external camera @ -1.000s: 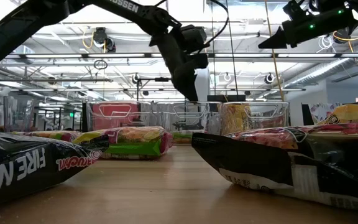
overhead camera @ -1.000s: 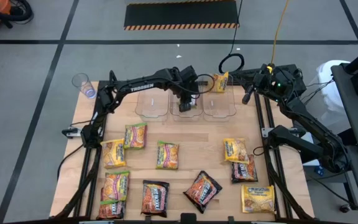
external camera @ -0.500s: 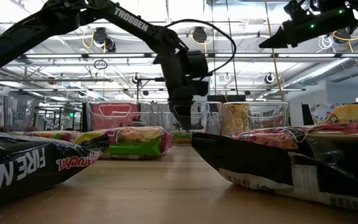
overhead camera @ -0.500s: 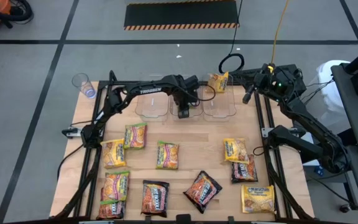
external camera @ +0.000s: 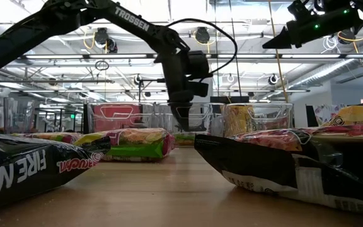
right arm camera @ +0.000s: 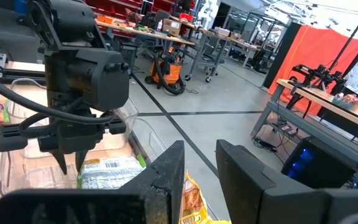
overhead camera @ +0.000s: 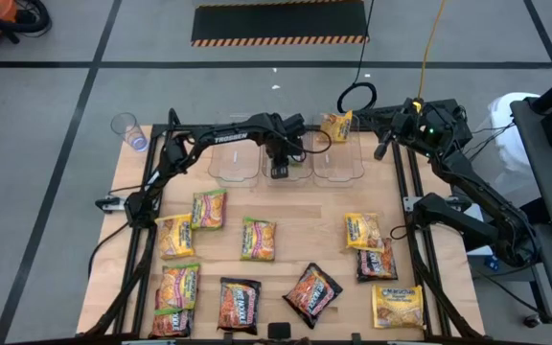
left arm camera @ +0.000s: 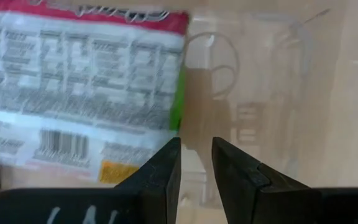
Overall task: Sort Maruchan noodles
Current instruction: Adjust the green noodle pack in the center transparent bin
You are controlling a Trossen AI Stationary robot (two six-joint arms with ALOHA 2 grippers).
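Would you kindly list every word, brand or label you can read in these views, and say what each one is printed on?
"TROSSEN": white letters on the left arm.
"FIRE NO…", cut off: on the dark packet nearest the low camera.
"Maruchan": faintly on the yellow packet at the table's near right corner.
Green-edged packet in the bin under the left gripper: back-panel print and barcode too blurred.
Other packets: too small.

Wooden table (overhead camera: 319,225) — ramen packets (overhead camera: 257,239), clear bins (overhead camera: 235,163)
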